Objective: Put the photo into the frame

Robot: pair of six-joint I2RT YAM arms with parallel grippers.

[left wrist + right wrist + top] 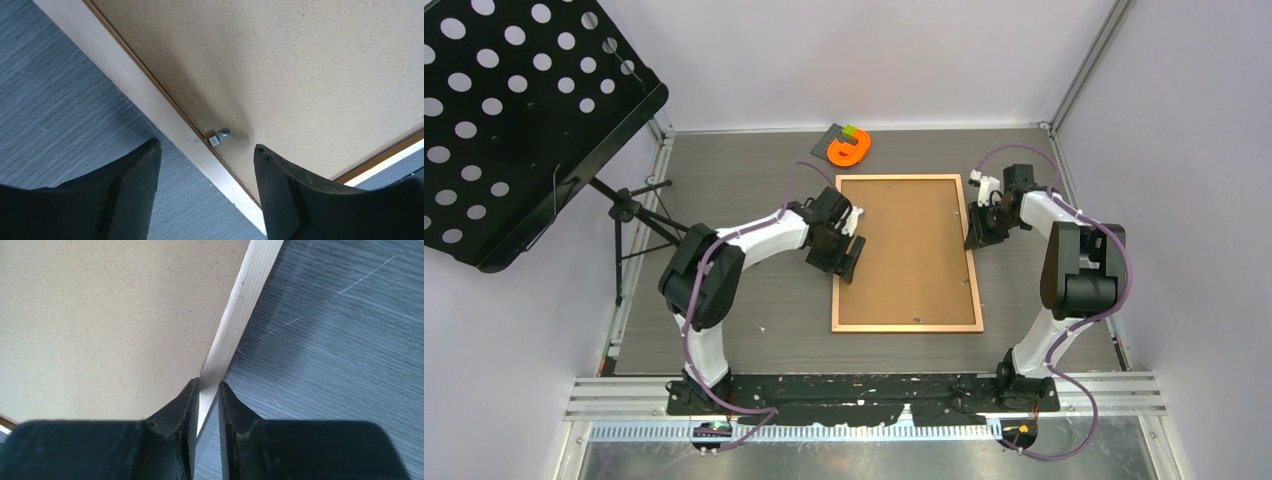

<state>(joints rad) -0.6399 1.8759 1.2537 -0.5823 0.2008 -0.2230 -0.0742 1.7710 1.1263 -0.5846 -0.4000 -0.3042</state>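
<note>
The frame lies face down, its front hidden under the backing board. The right end effector seemingly pinches its pale rail; the left end effector is released.

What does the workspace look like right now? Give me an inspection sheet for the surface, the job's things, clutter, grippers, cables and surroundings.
Surface: grey wood-grain table, faintly scratched on the right.
Job's things: frame lies face down with the brown backing board in it; photo not seen.
Clutter: orange object and small green-grey piece at the far edge.
Grippers: left gripper open, straddling the frame's left rail by a metal clip; right gripper shut on the right rail.
Cables: purple cables along both arms.
Surroundings: black perforated music stand at left; pale walls.
</note>
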